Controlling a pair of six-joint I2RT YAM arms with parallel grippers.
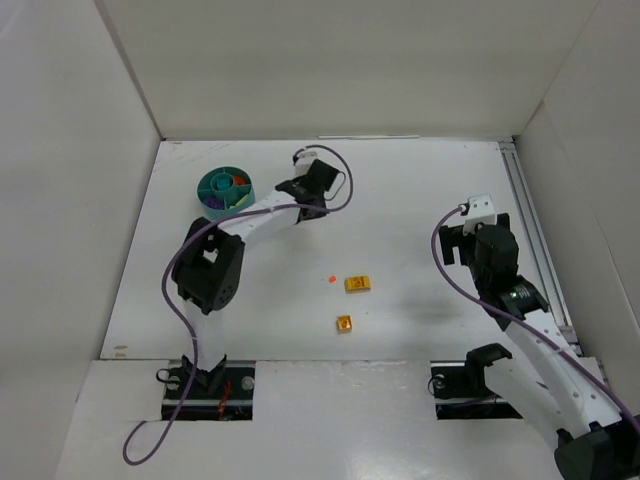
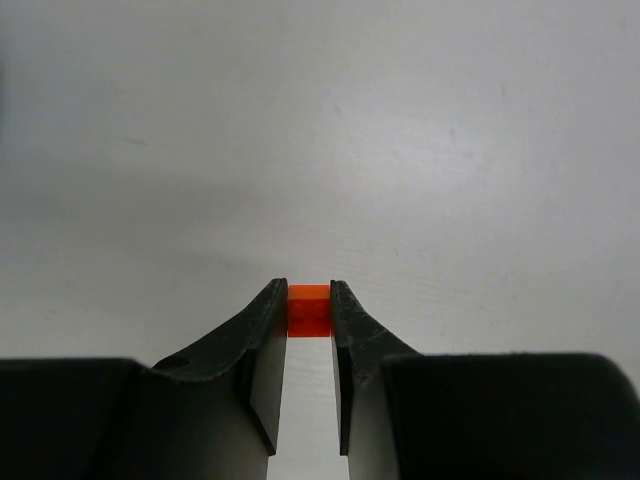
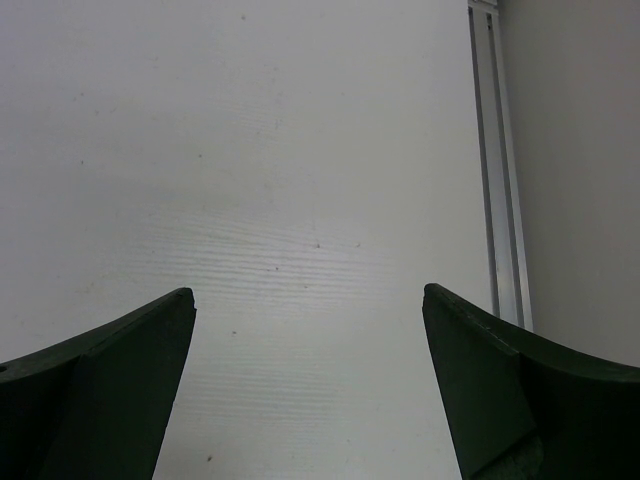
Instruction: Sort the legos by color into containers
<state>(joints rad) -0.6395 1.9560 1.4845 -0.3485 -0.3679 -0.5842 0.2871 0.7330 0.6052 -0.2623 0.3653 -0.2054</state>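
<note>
Left wrist: left tool (image 2: pixel 309 291) pinches orange lego (image 2: pixel 308 312); right wrist: right tool (image 3: pixel 308 293) spread wide.

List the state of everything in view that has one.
left pincer: shut on the orange brick
orange brick: clamped between the left fingertips
right pincer: open, empty
teal bowl: upright, partly filled
far yellow brick: loose on the table, unsorted
near yellow brick: loose on the table, unsorted
orange bit: loose on the table, unsorted
</note>
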